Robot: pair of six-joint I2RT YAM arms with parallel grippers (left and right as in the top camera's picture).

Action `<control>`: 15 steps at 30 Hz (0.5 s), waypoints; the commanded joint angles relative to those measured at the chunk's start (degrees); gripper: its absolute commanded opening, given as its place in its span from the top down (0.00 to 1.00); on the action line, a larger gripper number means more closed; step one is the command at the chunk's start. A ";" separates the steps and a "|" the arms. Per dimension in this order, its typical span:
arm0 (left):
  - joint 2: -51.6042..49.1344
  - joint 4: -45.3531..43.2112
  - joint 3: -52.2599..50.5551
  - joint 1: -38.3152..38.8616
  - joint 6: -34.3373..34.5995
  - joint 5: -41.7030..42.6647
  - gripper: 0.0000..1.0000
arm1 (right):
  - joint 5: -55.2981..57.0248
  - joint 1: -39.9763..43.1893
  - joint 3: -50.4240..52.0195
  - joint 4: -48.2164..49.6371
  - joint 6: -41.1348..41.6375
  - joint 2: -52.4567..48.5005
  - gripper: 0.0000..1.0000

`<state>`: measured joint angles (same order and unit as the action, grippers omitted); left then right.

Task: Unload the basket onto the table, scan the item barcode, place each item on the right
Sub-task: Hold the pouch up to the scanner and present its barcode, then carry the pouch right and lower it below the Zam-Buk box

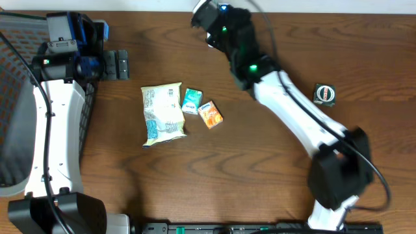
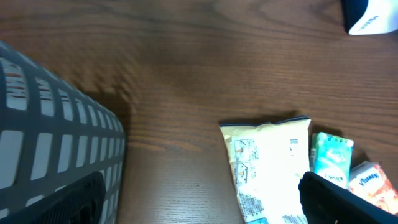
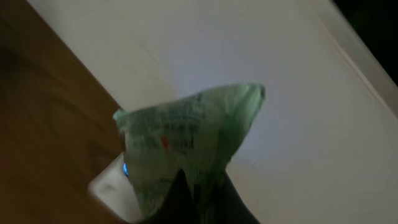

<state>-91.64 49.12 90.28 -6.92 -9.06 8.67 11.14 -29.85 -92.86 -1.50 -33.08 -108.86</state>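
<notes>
My right gripper is shut on a pale green packet, which it holds up in the air at the table's far edge. Just below the packet is a white scanner with a small blue light. From overhead the right gripper is at the top middle, and the packet is hard to make out there. No barcode can be read on the packet. My left gripper is open at the far left beside a basket, with nothing between its fingers.
A pale yellow snack bag, a teal packet and an orange packet lie mid-table. A grey mesh basket fills the left edge. A small dark square object sits at the right.
</notes>
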 commanded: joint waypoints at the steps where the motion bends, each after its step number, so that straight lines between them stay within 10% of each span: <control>1: -0.09 0.13 0.70 0.09 -0.79 -0.31 0.02 | -7.48 2.51 -0.44 -7.67 22.23 5.84 0.99; 10: -0.09 0.13 0.70 0.09 -0.79 -0.31 0.02 | -8.55 12.85 -0.39 -38.36 50.47 9.40 0.99; 15: -0.09 0.13 0.70 0.09 -0.79 -0.31 0.02 | -12.00 20.79 0.20 -48.26 52.37 6.19 0.99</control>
<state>-91.64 49.12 90.28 -6.92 -9.08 8.67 1.76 -12.71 -92.97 -47.88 12.67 -100.75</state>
